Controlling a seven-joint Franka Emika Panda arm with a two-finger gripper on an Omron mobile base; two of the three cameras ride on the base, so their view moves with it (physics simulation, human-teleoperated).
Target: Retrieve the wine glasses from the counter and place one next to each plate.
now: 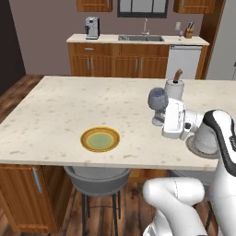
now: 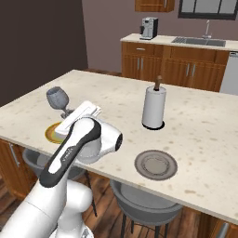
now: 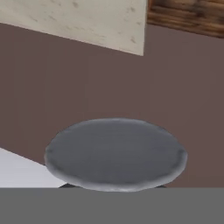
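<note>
From the left base view, the arm rises at the lower right, bends at a dark-jointed elbow and reaches leftward with its hand held roughly level above the island top (image 1: 69, 110). The gripper (image 1: 162, 115) is pinching a wine glass (image 1: 158, 102) low on its stem — the glass is tilted, long axis off vertical, round bowl on top and foot visible just left of the white hand. It hangs above the stone, right of the orange-rimmed plate (image 1: 100, 139) and just in front of the paper-towel roll (image 1: 174, 88). The grey plate (image 1: 193, 146) peeks out from behind the forearm. Far behind, the counter (image 1: 106, 39) with its sink (image 1: 140, 38) and a coffee machine (image 1: 92, 27) runs along the wall.

From the right base view, the arm climbs from the lower left, its forearm slanting up and rightward. The glass (image 2: 58, 99) is again tilted, bowl uppermost, its stem disappearing into the gripper (image 2: 69, 113), which is drawn in tight around it. It sits above the orange-rimmed plate's (image 2: 52, 134) far edge as seen from here. The grey plate (image 2: 155, 164) lies well to the right, the paper-towel roll (image 2: 154, 107) beyond it, stools (image 2: 144, 204) tucked under the overhang.

In the hand view, the glass's flat round foot (image 3: 114, 154) faces the lens — a grey disc, with the wall and a slanted strip of stone top (image 3: 83, 19) behind.
</note>
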